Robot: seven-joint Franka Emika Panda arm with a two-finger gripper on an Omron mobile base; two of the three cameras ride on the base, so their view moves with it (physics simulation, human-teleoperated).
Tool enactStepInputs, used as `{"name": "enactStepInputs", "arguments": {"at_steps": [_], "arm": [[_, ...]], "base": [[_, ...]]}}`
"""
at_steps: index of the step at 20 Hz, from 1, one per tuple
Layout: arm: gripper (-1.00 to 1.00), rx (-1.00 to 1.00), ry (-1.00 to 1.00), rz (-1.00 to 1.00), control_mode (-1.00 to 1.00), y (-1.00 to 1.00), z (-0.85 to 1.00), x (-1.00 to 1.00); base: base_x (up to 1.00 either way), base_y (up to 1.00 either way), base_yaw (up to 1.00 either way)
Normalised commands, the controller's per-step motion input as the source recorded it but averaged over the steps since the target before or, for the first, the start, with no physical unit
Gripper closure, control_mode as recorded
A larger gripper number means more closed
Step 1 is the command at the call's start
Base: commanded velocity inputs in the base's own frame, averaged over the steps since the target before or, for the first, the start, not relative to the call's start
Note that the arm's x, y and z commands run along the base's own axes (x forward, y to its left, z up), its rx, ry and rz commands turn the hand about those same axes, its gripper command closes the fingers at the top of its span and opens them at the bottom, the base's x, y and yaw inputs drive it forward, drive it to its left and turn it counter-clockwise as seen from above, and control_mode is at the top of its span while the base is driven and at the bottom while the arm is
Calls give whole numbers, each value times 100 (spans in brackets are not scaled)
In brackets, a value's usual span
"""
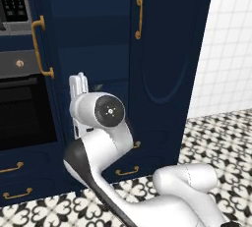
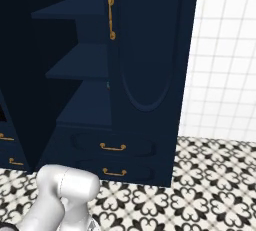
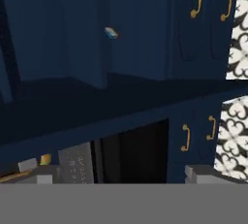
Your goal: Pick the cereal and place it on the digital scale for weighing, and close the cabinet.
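One cabinet [image 2: 150, 50] door open, navy, brass handles.

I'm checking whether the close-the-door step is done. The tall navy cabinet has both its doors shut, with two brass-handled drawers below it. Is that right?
Not quite. One door of the cabinet stands open: the right base view shows its dark inner shelves exposed beside the shut door with the brass handle. The two brass-handled drawers below are as you say.
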Motion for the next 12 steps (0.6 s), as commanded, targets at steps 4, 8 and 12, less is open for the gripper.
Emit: {"name": "enactStepInputs", "arguments": {"at_steps": [4, 8, 12], "arm": [[-100, -25, -35, -13, -100, 73, -23, -55], [-100, -16, -3, -13, -100, 60, -49, 24], [-100, -2, 8, -15, -100, 0, -20, 82]], "base": [[0, 0, 0], [0, 0, 0], [0, 0, 0]]}}
